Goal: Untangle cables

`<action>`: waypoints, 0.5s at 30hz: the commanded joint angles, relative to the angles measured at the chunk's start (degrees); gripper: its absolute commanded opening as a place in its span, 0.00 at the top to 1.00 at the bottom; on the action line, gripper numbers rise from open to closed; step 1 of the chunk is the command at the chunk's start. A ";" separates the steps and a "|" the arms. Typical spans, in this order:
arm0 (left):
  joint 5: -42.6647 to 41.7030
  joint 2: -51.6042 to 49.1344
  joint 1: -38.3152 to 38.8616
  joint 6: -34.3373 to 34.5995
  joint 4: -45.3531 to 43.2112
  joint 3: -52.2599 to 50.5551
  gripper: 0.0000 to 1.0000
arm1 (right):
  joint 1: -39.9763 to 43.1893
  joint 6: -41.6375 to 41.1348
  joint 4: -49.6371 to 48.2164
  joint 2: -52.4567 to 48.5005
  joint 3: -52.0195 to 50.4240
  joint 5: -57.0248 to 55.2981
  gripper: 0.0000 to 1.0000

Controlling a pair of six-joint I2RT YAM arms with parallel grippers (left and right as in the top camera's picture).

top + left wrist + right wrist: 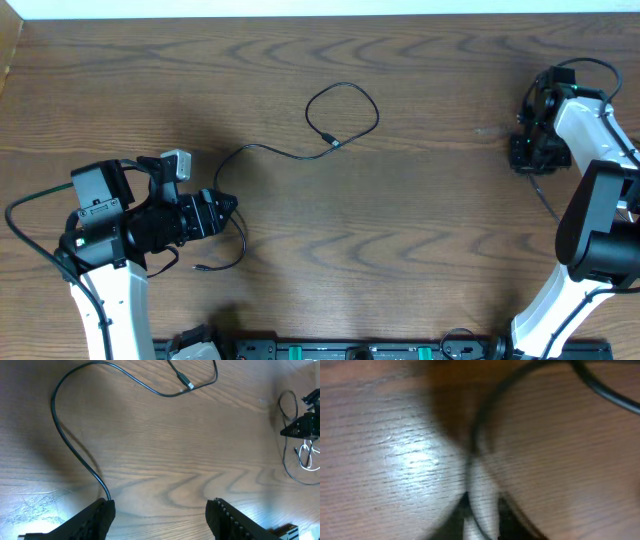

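A long black cable [262, 149] lies on the wooden table. It forms a loop [343, 108] at the back with a connector [335, 144] and curls round to a free end [203, 268] near my left arm. My left gripper [228, 208] is open and well above the table. In the left wrist view [160, 515] the cable [65, 435] runs under the left finger, not gripped. My right gripper [523, 155] points down at the far right, and a second thin cable [546, 202] trails from it. The blurred right wrist view shows the jaws [482, 525] nearly closed on a dark cable [472, 455].
The table's back edge [320, 16] meets a white surface. A rack with green parts [330, 350] runs along the front edge. In the left wrist view the right gripper [301, 427] stands over a thin dark loop and a white loop [307, 456].
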State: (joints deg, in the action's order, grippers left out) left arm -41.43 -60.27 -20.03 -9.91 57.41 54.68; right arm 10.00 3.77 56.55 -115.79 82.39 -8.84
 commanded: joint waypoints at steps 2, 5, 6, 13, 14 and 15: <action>-0.11 0.15 0.13 -0.15 0.22 0.31 0.36 | 0.28 -0.13 -0.15 0.39 0.26 1.20 0.99; -0.09 0.15 0.13 -0.15 0.24 0.31 0.36 | 1.99 -3.39 0.04 0.59 1.97 -0.24 0.99; -0.11 0.15 0.13 -0.15 0.26 0.31 0.36 | 2.91 -4.22 0.07 0.74 2.86 -0.22 0.99; -0.09 0.15 0.13 -0.17 0.42 0.31 0.36 | 11.63 -6.32 3.08 1.14 12.72 -0.02 0.99; -0.09 0.15 0.13 -0.17 0.42 0.31 0.36 | 14.14 -6.34 4.09 1.14 15.45 -0.02 0.99; -0.09 0.15 0.13 -0.17 0.42 0.31 0.36 | 15.13 -6.34 4.42 1.14 16.48 0.00 0.99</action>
State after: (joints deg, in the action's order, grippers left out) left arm -41.43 -60.27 -20.03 -9.91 57.65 54.68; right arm 20.84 -0.82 60.05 -115.77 93.84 -8.34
